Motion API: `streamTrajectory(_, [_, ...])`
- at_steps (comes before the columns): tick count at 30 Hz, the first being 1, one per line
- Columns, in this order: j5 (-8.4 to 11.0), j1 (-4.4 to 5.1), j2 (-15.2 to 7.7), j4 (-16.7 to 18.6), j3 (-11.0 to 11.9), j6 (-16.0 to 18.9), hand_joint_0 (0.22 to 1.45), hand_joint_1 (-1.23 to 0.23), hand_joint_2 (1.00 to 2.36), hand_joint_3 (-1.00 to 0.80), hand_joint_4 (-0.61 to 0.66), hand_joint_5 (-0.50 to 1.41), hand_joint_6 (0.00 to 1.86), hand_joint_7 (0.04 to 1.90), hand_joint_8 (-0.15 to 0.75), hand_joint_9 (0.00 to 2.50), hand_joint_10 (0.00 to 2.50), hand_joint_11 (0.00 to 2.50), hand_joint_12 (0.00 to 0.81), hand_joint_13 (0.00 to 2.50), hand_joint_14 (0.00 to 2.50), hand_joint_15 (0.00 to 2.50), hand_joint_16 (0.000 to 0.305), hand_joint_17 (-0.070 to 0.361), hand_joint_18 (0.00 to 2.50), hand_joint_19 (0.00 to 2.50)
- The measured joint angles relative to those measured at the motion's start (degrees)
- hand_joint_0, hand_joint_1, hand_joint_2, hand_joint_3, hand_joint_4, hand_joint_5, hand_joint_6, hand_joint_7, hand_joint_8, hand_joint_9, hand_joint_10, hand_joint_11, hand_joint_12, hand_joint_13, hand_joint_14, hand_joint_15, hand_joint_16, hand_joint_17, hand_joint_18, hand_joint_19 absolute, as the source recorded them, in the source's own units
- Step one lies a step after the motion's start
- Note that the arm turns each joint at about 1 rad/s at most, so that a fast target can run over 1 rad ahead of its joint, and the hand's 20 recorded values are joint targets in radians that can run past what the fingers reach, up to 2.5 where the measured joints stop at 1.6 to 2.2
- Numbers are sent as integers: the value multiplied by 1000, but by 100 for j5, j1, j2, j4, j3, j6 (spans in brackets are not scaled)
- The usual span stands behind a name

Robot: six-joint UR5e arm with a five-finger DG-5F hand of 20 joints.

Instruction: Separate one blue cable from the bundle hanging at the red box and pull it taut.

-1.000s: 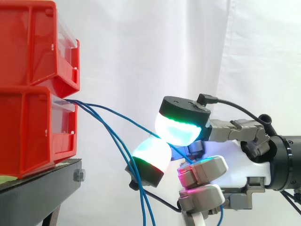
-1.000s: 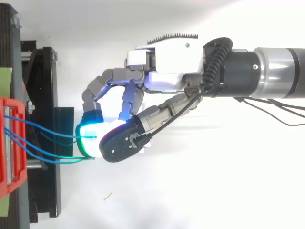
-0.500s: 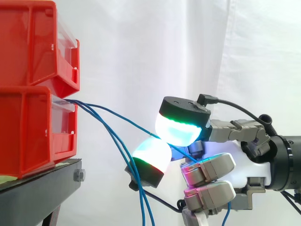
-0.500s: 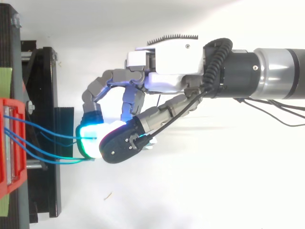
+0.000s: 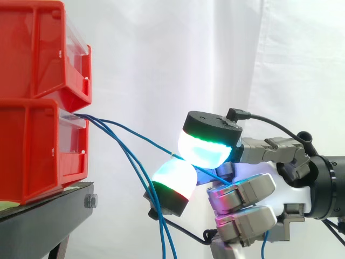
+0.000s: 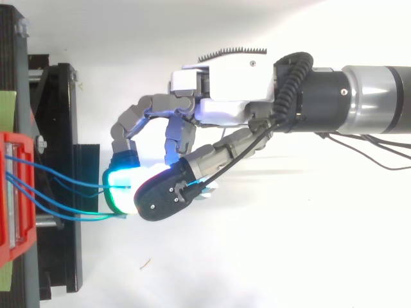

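1. Robot hand (image 6: pixel 231 83) comes in from the right in the side view with its fingers curled. It's pinching one blue cable (image 5: pixel 146 139) between two fat glowing pads (image 5: pixel 207 148). The upper pad is cyan-white with a green edge, and the lower one is white with a green and red rim.
2. That blue cable is a thin, smooth, round cord coming out of the front of the lower red bin (image 5: pixel 32 151). Its long axis points away from the bin toward the robot hand. In the side view it slopes down to the right, close to straight with just a slight bow. From above it runs left to right across the gap between bin and pads.
3. Past the pinch the cord carries on under the upper pad toward the palm.
4. The other blue cables (image 5: pixel 161 229) leave the same spot on the bin but droop in a much steeper curve. They pass just left of the lower pad and run off the bottom of the side view, clearly apart from the pinched one.
5. The upper red bin (image 5: pixel 32 54) sits stacked on the lower one. Both are glossy hard plastic with angled open fronts and a clear strip along the front lip.
6. The bins sit on a matte black stand (image 5: pixel 48 216), and a white curtain (image 5: pixel 161 54) with soft folds hangs behind.
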Motion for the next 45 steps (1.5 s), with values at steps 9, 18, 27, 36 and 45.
streamTrajectory(9, [14, 0, 0, 0, 0, -5, 634, -796, 1017, -93, 53, -165, 875, 987, 372, 1239, 643, 1304, 400, 1273, 856, 1368, 47, 105, 1499, 1546])
streamTrajectory(18, [14, 0, 0, 0, 0, -7, 634, -797, 1017, -89, 49, -164, 875, 984, 351, 1151, 1390, 1223, 411, 1177, 1619, 1210, 45, 102, 1569, 1787])
streamTrajectory(27, [14, 0, 0, 0, 0, -6, 636, -798, 1017, -95, 49, -163, 875, 974, 347, 1130, 1558, 1204, 417, 1162, 1699, 1204, 46, 103, 1560, 1763])
streamTrajectory(36, [14, 0, 0, 0, 0, -8, 637, -798, 1017, -98, 51, -163, 874, 990, 347, 1131, 1615, 1190, 412, 1153, 1726, 1206, 44, 99, 1556, 1762])
streamTrajectory(45, [14, 0, 0, 0, 0, -7, 638, -799, 1017, -93, 48, -164, 874, 979, 346, 1129, 1620, 1207, 407, 1148, 1725, 1198, 44, 99, 1553, 1756])
